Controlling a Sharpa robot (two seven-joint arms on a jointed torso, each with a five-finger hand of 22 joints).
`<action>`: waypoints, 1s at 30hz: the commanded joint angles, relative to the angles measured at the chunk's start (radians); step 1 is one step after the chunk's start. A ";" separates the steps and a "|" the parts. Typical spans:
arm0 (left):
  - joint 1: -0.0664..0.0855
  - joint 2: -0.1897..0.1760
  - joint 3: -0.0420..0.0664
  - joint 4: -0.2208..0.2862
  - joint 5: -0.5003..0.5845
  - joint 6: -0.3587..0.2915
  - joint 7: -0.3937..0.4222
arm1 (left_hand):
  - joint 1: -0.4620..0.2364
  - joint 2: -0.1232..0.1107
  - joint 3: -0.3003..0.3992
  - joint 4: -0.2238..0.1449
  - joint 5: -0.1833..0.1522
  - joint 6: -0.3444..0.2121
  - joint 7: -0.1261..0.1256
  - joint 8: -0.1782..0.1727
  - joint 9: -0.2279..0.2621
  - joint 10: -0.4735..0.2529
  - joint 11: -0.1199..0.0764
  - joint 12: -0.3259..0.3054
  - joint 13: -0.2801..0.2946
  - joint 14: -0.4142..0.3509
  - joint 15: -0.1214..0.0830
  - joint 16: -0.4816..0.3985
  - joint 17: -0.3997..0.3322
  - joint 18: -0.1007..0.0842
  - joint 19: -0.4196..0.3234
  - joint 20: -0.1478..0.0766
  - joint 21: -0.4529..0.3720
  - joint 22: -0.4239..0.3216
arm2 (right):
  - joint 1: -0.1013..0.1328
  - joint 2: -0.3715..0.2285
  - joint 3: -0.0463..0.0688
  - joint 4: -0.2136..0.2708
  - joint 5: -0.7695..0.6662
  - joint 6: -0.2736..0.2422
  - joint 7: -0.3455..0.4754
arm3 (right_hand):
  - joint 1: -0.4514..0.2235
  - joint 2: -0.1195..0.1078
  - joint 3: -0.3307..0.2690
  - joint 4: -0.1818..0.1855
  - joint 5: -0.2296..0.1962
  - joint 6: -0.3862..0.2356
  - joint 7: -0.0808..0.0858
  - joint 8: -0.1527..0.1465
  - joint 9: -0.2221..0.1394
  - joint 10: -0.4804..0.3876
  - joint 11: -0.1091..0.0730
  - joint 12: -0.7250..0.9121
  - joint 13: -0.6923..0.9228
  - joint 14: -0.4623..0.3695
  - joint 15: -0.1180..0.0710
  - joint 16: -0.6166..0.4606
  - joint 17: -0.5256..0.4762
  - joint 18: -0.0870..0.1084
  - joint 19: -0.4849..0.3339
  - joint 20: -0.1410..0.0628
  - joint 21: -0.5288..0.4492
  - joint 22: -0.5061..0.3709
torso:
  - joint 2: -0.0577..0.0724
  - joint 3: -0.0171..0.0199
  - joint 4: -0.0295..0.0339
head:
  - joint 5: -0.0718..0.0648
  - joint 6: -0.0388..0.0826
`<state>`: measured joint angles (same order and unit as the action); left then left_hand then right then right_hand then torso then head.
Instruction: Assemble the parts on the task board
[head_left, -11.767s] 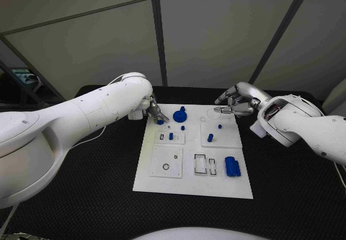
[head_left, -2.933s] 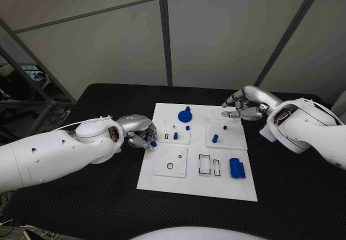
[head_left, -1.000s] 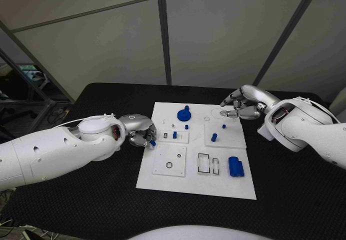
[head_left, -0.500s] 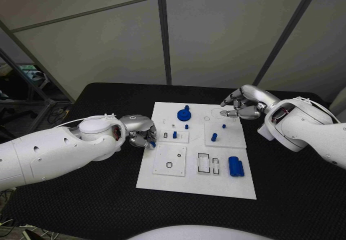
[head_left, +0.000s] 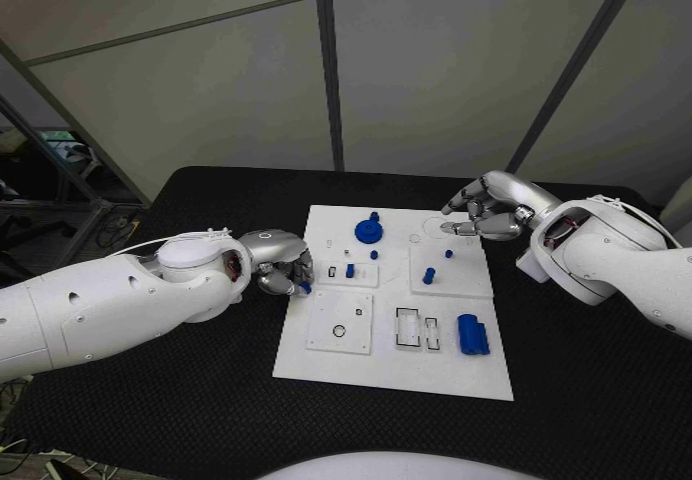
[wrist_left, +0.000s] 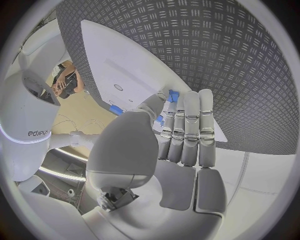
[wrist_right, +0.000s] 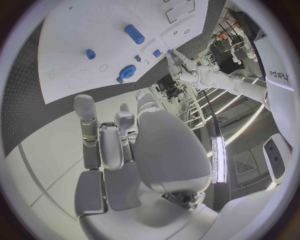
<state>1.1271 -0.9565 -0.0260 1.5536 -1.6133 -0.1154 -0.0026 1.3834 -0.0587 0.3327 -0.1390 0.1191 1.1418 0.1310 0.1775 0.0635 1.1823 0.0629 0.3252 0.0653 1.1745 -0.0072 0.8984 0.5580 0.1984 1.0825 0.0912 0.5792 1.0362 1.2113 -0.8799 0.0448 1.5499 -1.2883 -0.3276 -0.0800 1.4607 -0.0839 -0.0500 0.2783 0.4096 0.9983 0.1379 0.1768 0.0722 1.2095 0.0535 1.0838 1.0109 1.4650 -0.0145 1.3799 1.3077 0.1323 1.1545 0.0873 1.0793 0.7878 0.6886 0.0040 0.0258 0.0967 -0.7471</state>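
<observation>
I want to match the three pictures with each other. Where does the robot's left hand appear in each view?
Head view: the left hand is at the white board's left edge, with a small blue piece at its fingers.
Left wrist view: the hand takes up the middle, seen from the palm side.
Right wrist view: the hand looks small, just past the board's edge.
Shared landmark: the white board.

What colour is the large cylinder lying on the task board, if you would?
Blue; the cylinder shows best in the head view.
</observation>
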 joint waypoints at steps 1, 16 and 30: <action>-0.007 -0.004 -0.007 -0.013 -0.012 0.001 -0.023 | -0.011 0.000 0.084 -0.070 0.002 0.009 0.003 -0.006 0.003 0.010 0.002 -0.015 0.001 0.010 -0.002 -0.008 -0.002 -0.017 -0.007 -0.002 0.007 0.005 | 0.001 0.001 0.000 0.001 -0.004 -0.007 0.003 | 0.003 0.001 0.002 0.005 0.005 -0.002 -0.002 0.004 -0.001 -0.001 -0.004 -0.005 -0.001 0.047 -0.009 -0.005 0.013 0.015 0.006 -0.001 -0.002 0.001 | 0.000 -0.0003 0.0004 | 0.001 0.001; -0.007 -0.010 -0.007 -0.013 0.008 -0.022 -0.008 | -0.020 -0.012 0.163 -0.053 0.001 0.015 0.017 -0.037 0.003 0.039 0.011 -0.099 0.002 0.023 0.003 -0.036 -0.004 -0.016 -0.014 0.000 0.018 0.036 | 0.001 0.004 0.000 -0.001 -0.004 -0.006 0.004 | 0.003 0.001 0.002 0.005 0.005 -0.002 -0.002 0.004 -0.001 -0.001 -0.004 -0.005 -0.001 0.047 -0.009 -0.005 0.013 0.015 0.006 -0.001 -0.002 0.001 | 0.000 -0.0003 0.0002 | 0.003 0.004; -0.007 -0.016 -0.006 -0.007 0.025 -0.084 0.023 | -0.021 -0.031 0.219 -0.042 0.001 0.017 0.020 -0.056 0.004 0.054 0.015 -0.139 0.005 0.034 0.004 -0.048 -0.002 -0.016 -0.013 0.000 0.027 0.055 | 0.001 0.006 0.000 -0.002 -0.004 -0.007 0.005 | 0.003 0.001 0.003 0.005 0.005 0.000 -0.003 0.006 -0.001 0.000 -0.005 -0.004 -0.001 0.047 -0.009 -0.006 0.012 0.016 0.006 -0.001 -0.004 -0.001 | 0.000 -0.0007 0.0000 | 0.004 0.007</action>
<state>1.1222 -0.9722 -0.0304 1.5453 -1.5994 -0.1793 0.0030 1.3631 -0.0794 0.5443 -0.1873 0.1177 1.1403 0.1329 0.1247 0.0643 1.2314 0.0770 0.1899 0.0662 1.2014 -0.0053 0.8541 0.5548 0.1917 1.0752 0.0913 0.6025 1.0901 1.2109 -0.8752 0.0447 1.5472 -1.2884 -0.3275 -0.0796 1.4607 -0.0839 -0.0500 0.2783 0.4096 0.9983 0.1379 0.1768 0.0722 1.2095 0.0535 1.0838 1.0109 1.4650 -0.0145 1.3799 1.3075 0.1322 1.1545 0.0874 1.0793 0.7876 0.6889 0.0035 0.0258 0.1009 -0.7400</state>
